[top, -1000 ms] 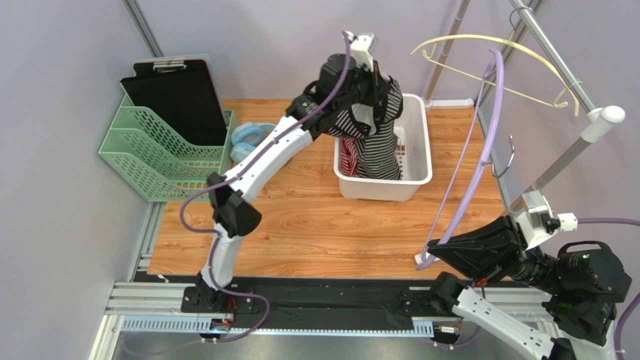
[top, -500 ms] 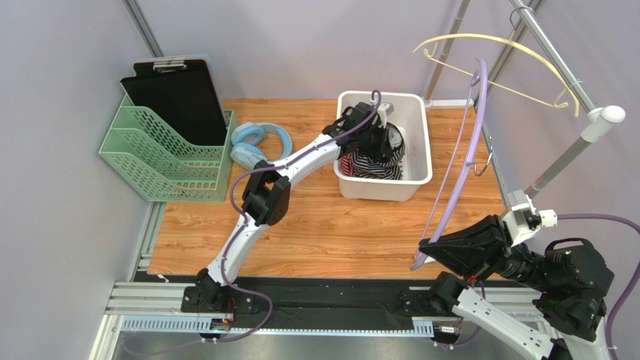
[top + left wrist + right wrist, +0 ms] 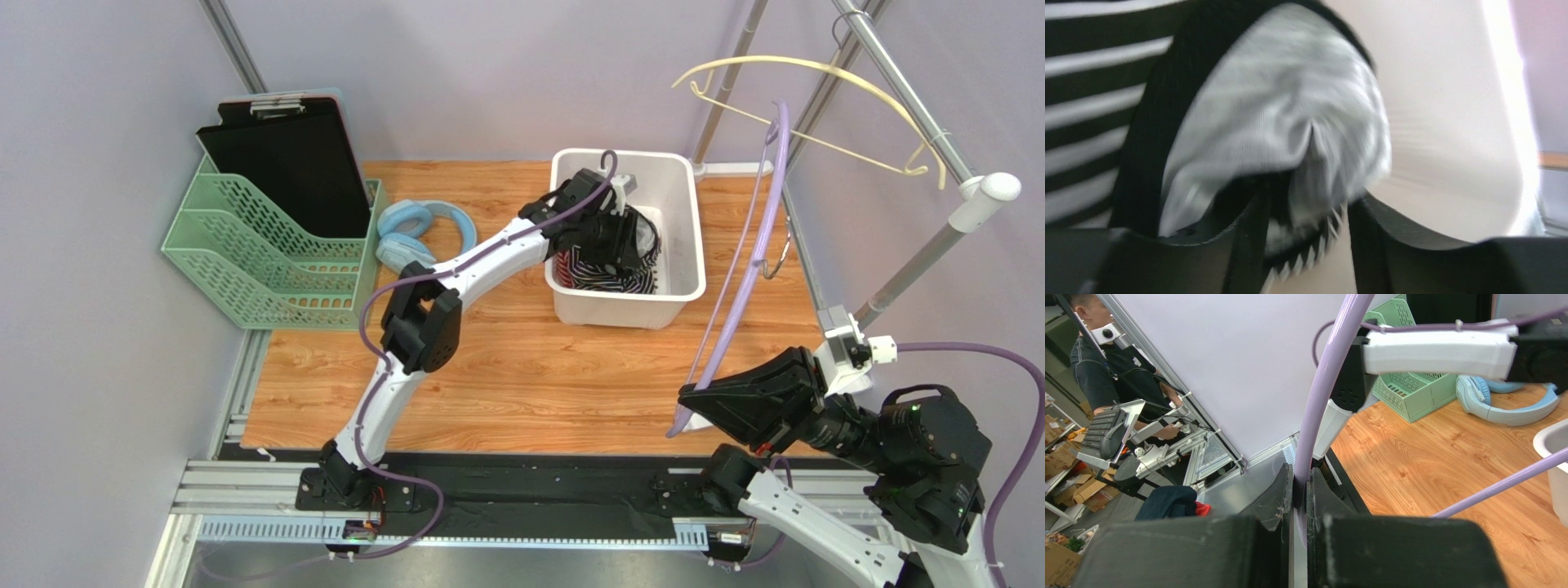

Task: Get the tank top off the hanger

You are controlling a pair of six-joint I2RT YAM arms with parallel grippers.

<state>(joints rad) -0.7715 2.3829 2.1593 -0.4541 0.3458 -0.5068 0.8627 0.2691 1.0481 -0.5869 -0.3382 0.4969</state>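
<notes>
Top external: black-and-white striped tank top (image 3: 591, 272) bunched in the white plastic bin (image 3: 691, 263), just under the left hand (image 3: 612, 227), fingers spread; right hand (image 3: 1301, 478) pinches the lilac hanger (image 3: 1324, 386).

Tank top (image 3: 610, 263) lies in bin (image 3: 689, 233), right of headphones (image 3: 423, 230).

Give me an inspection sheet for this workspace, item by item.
Surface: wooden table, no spills seen.
Job's things: tank top heaped in white bin; purple hanger bare.
Clutter: green file tray, black clipboard, blue headphones, far left.
Grippers: left gripper in the bin, jaws apart over fabric; right gripper shut on purple hanger.
Cables: purple cable looping along the left arm, another behind the right.
Surroundings: grey walls; yellow hanger on metal rack.
</notes>
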